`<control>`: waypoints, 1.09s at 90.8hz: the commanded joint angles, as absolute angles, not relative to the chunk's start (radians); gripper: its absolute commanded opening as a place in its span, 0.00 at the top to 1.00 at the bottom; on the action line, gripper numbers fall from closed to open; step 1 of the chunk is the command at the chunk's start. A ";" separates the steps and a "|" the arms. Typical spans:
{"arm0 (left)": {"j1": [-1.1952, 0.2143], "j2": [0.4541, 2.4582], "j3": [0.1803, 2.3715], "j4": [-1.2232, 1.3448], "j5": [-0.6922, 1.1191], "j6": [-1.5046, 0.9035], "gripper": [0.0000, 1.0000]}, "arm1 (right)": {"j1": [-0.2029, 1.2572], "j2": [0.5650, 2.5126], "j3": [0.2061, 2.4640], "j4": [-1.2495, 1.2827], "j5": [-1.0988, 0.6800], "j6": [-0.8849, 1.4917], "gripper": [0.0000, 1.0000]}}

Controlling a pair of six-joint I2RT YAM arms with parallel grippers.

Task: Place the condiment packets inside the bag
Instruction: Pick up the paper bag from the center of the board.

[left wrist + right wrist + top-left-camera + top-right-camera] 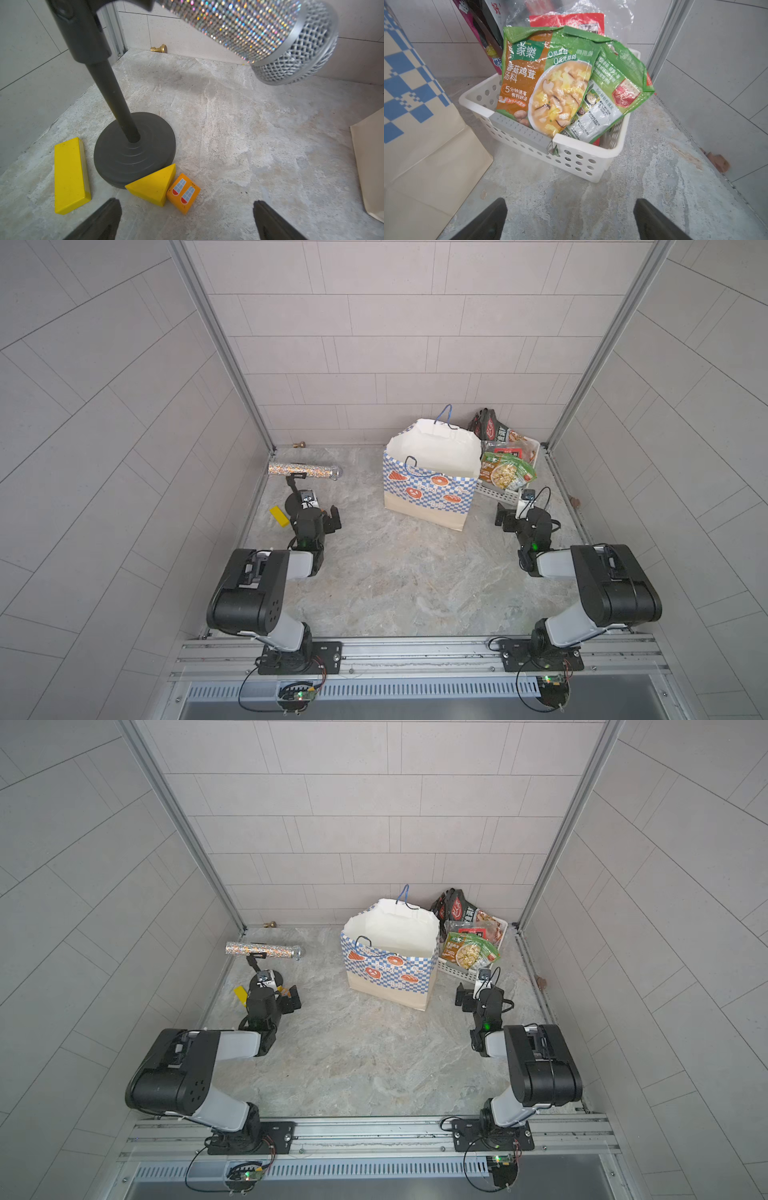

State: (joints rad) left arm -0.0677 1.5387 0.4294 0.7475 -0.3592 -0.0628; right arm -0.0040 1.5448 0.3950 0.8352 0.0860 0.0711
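Both black-and-white arms (257, 593) crouch folded by the grey stone worktop's (395, 572) side edges. The left gripper (187, 202) and right gripper (570, 200) gape wide, empty.

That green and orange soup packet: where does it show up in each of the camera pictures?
Top view: the green-orange packet lies back right, in the white basket right of the bag.
Top view: same spot, green-orange packet in the white basket.
Left wrist: not in it.
Right wrist: central, green-orange packet leaning in the white basket.
Shared landmark: the blue-checkered bag beside the basket.
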 commanded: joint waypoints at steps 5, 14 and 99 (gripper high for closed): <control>-0.069 1.531 0.431 0.762 -0.350 -0.066 0.00 | 0.001 1.537 0.397 0.838 0.083 0.075 0.00; -0.070 1.531 0.431 0.761 -0.350 -0.065 0.00 | 0.000 1.538 0.397 0.838 0.083 0.075 0.00; -0.064 1.472 1.124 -0.567 -0.687 -0.710 0.00 | -0.002 1.168 0.603 0.111 0.308 0.385 0.02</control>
State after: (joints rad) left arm -0.0681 1.4628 0.9161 0.0254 -0.5735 -0.3649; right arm -0.0021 1.2846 0.5568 0.4088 0.2398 0.2253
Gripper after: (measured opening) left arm 0.999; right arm 0.988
